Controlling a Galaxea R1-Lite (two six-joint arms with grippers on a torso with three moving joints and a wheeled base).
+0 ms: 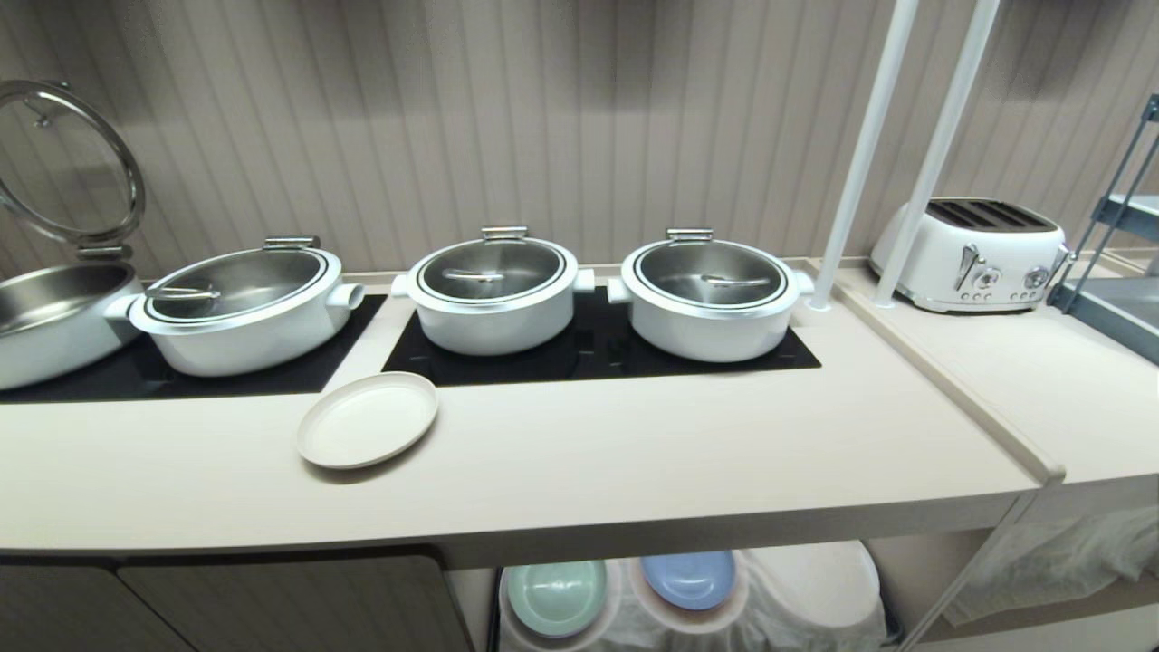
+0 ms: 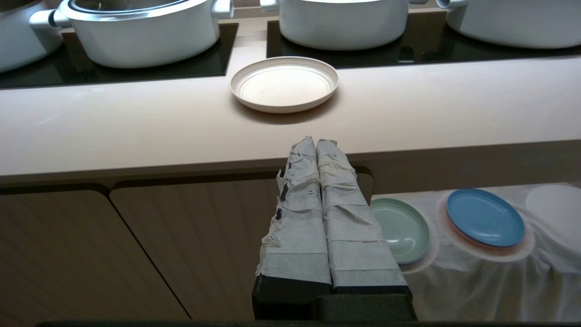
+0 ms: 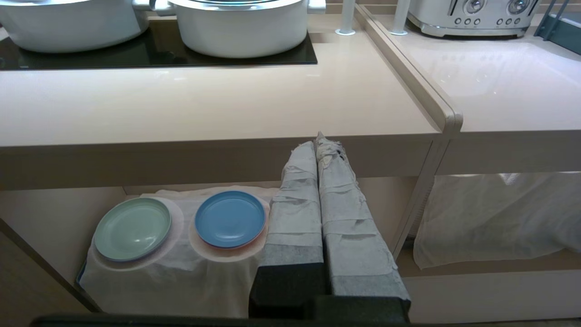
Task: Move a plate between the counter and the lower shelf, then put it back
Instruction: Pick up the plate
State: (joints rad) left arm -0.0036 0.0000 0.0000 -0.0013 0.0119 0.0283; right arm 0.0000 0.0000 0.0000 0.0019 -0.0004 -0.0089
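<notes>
Cream-beige, the plate (image 1: 368, 419) lies flat on the worktop (image 1: 634, 453) just before the black cooktop panels (image 1: 598, 349), between two white lidded pots (image 1: 240, 312). In the left wrist view, the left hand (image 2: 316, 143) points level, higher than the worktop and in front of its edge, its taped fingers pressed together, empty. In the right wrist view, the right hand (image 3: 317, 141) likewise has fingers together, before the lower shelf (image 3: 59, 218), where a mint-green plate (image 3: 132, 228) and a blue plate (image 3: 230, 218) rest on white cloth (image 3: 181, 272).

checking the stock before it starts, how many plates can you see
3: the cream plate on the counter in front of the pots; the mint-green plate and the blue plate side by side on the white cloth in the lower shelf. The cloth may hide more.
</notes>
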